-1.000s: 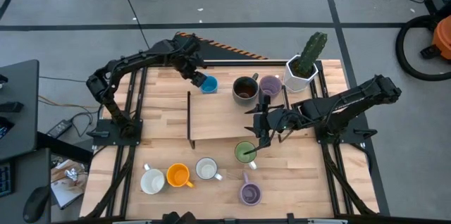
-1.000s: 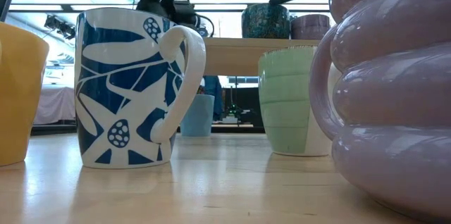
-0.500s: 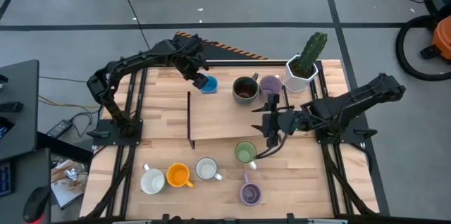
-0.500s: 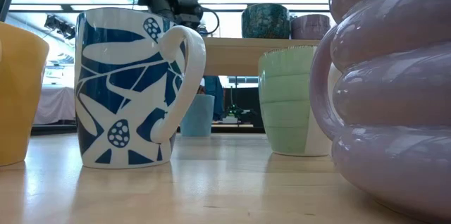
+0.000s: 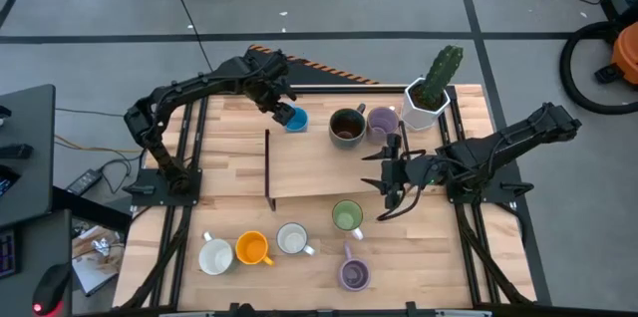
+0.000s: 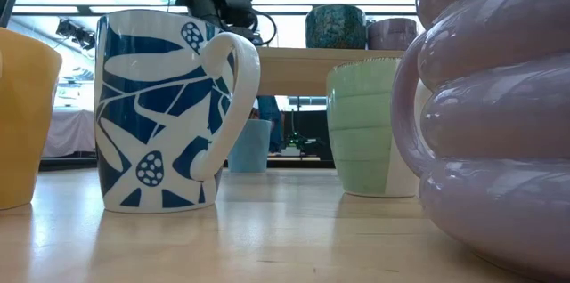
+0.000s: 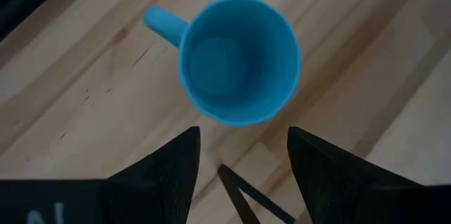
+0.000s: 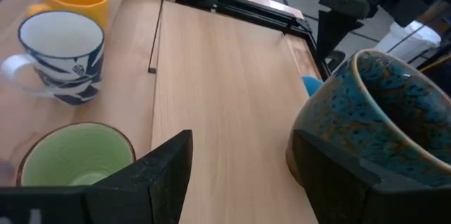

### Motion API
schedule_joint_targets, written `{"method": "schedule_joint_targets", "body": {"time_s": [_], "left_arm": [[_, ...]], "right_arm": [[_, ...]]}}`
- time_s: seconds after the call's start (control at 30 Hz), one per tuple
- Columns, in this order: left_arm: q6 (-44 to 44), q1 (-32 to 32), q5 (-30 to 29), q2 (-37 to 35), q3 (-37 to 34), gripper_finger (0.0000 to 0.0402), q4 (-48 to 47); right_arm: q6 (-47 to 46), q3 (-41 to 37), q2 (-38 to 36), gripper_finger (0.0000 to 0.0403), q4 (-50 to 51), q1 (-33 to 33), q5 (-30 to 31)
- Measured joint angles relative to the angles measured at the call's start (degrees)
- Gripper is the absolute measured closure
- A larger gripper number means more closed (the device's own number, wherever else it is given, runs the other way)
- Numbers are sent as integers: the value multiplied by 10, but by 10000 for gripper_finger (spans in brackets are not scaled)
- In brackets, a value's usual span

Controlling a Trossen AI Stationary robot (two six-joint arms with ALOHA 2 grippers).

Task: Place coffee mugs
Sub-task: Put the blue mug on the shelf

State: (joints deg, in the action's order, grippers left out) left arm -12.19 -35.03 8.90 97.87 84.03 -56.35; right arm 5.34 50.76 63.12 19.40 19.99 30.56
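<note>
A blue mug [image 5: 293, 119] [image 7: 238, 58] stands upright on the table at the far left of a raised wooden shelf [image 5: 314, 167]. My left gripper [image 5: 280, 106] [image 7: 243, 155] hovers open just above it, fingers clear of its rim. A dark brown mug [image 5: 346, 128] [image 8: 370, 115] and a purple mug [image 5: 382, 121] stand on the shelf's far part. A green mug [image 5: 347, 216] [image 8: 74, 157] stands on the table before the shelf. My right gripper [image 5: 389, 174] [image 8: 243, 175] is open above the shelf's right end, between the green and dark brown mugs, holding nothing.
Near the front edge stand a white mug [image 5: 215, 255], an orange mug [image 5: 252, 248], a white-and-blue mug [image 5: 292, 239] [image 6: 169, 109] and a second purple mug [image 5: 354, 274]. A white hexagonal cactus pot [image 5: 427, 98] sits at the far right corner.
My right gripper has drawn back from the green mug toward the table's right edge, still open. The green mug stays where it was.
</note>
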Motion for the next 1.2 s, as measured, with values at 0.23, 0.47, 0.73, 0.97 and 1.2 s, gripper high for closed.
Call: {"method": "schedule_joint_targets", "body": {"time_s": [0.23,0.47,0.73,0.97,1.2], "left_arm": [[35,-1,0,0,0,182,-12],[0,-12,-1,0,0,182,-8],[-35,-19,-1,7,0,187,53],[-53,-21,20,63,0,212,59],[-52,-32,24,94,-2,216,39]], "right_arm": [[-1,0,-88,154,59,33,-21],[-20,0,-204,154,113,59,23],[33,0,-326,154,89,60,-39],[69,0,-389,154,59,60,-50],[81,0,-395,154,59,60,-51]]}}
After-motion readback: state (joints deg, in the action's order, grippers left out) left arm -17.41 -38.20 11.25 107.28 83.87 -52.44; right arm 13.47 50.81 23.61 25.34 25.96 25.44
